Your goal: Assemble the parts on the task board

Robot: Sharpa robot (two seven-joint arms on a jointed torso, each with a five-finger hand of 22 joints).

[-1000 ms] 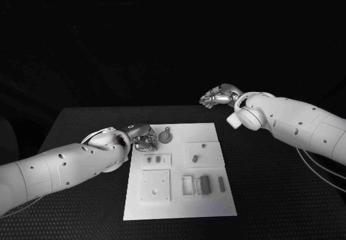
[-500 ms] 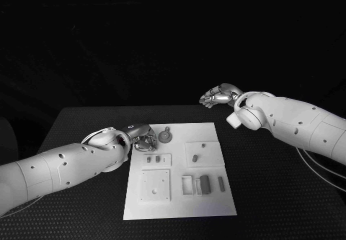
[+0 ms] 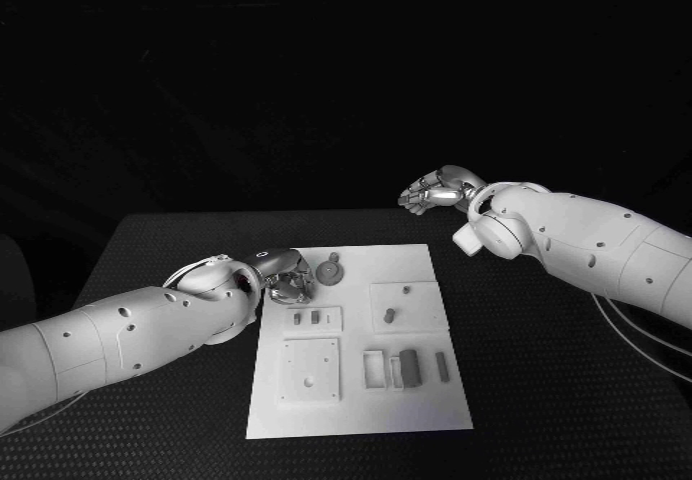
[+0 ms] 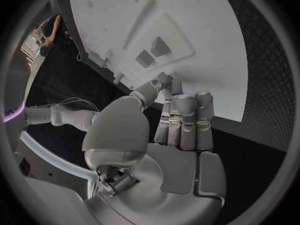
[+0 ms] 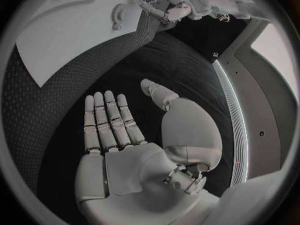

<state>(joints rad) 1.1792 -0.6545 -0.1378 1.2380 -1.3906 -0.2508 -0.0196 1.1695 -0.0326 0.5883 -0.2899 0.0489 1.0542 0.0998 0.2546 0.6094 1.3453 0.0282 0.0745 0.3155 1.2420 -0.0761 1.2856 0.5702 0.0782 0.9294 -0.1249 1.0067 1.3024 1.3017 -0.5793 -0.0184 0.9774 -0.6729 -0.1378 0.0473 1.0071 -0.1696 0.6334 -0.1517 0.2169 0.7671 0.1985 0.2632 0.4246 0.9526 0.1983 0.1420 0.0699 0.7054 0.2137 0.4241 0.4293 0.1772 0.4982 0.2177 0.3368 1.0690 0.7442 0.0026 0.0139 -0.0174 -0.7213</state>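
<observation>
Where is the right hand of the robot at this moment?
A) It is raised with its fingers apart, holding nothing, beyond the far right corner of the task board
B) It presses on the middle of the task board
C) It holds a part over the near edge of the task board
A: the right hand is raised off the task board, fingers apart and nothing in its palm.

left hand (image 3: 284, 277): covers task board (image 3: 418, 400) far-left corner, grip unclear | parts (image 3: 410, 368) beside task board's near edge: too small to identify
</observation>
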